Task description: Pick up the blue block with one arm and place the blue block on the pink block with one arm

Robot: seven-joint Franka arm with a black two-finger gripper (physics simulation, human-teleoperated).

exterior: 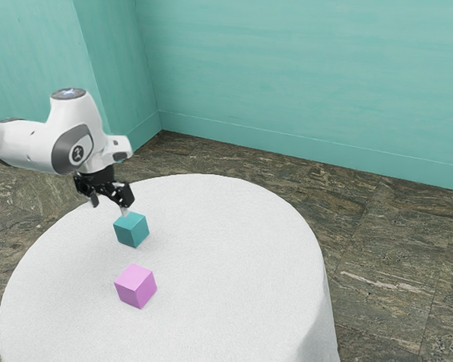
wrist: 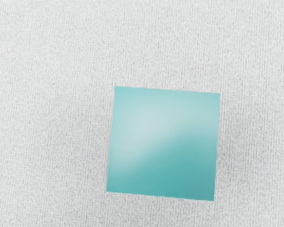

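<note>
While the claw (exterior: 112, 204) hangs low over the round white bench (exterior: 234, 249), its two black fingers stand spread wide with nothing gripped between them. Just beneath it, a touch toward the exterior view's right, the blue block (exterior: 131, 229) sits flat on the cloth. One fingertip reaches down close to the block's upper rear corner, though I cannot tell whether it touches. In the wrist view the blue block (wrist: 163, 142) lies right under the hand, its square top face turned slightly askew, with white cloth on every side. Nearer the camera than the claw, the pink block (exterior: 135, 286) rests on the bench, apart from the blue one with a strip of cloth between them. Behind the claw the white arm (exterior: 53, 143) comes in from the exterior view's left. A dark stone floor (exterior: 377, 226) spreads around the bench, and teal walls (exterior: 287, 68) rise beyond the claw.
</note>
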